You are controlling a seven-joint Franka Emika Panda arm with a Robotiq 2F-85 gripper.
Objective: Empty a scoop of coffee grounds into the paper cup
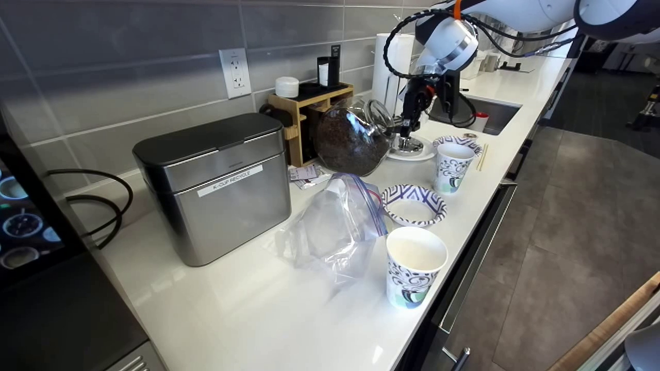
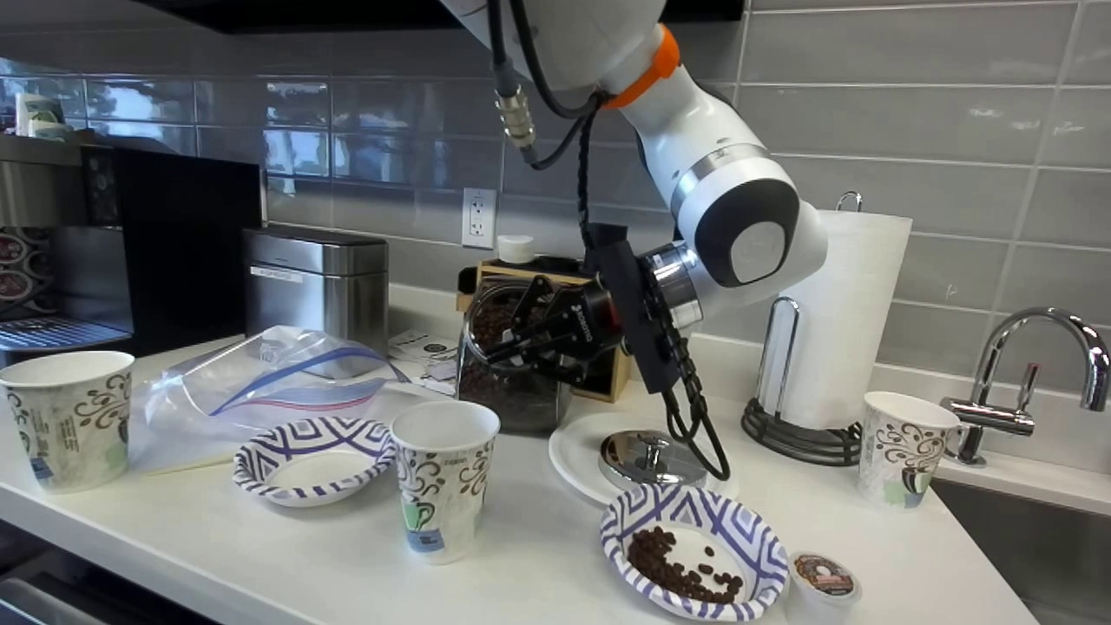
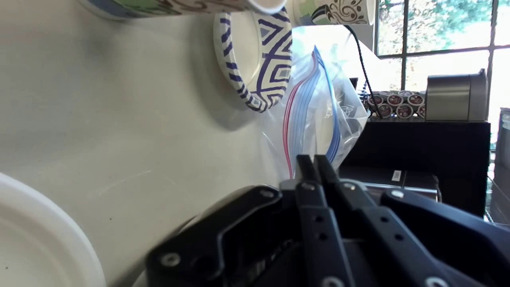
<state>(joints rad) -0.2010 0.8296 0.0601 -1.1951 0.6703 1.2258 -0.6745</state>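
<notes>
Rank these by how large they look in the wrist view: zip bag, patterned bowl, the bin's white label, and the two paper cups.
1. Zip bag
2. Patterned bowl
3. White label, smallest by far
Unranked: left paper cup and right paper cup; the top edge cuts both off.

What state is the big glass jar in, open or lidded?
Open: in both exterior views the glass jar is uncovered, and a metal lid lies on the white plate.
</notes>
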